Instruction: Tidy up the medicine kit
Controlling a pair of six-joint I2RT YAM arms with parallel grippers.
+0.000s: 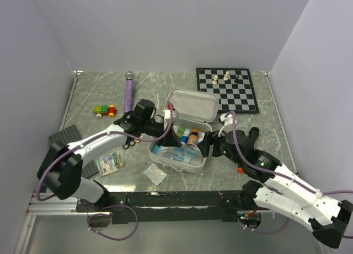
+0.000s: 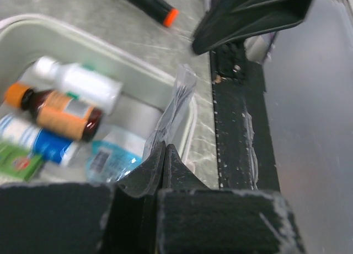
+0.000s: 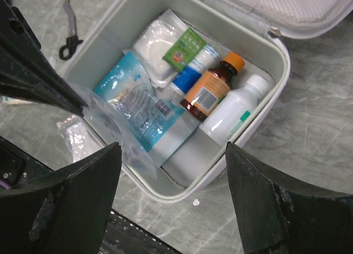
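Item one, medicine kit [image 1: 177, 167]: white soft case near the middle of the worktop [image 1: 165, 86], between my two arms, lid [image 1: 193, 104] hinged back and open toward the far side. Contents as I see them: a brown bottle [image 3: 209, 91] with an orange cap, a white bottle [image 3: 234, 108] just beside it, a blue-and-white tube [image 3: 187, 77], a green sachet [image 3: 185, 46], a blue pouch [image 3: 149, 108]. Left claw [image 2: 164, 149]: closed, pinching a clear packet [image 2: 175, 108] at the kit's near edge, partly over the blue pouch. Right claw [image 3: 172, 152]: spread wide, holding nothing, hanging above the kit's right side. Further out: a chessboard [image 1: 226, 88] with a few pieces at the far right, a purple wand [image 1: 128, 91] and a toy car [image 1: 105, 110] at the far left.
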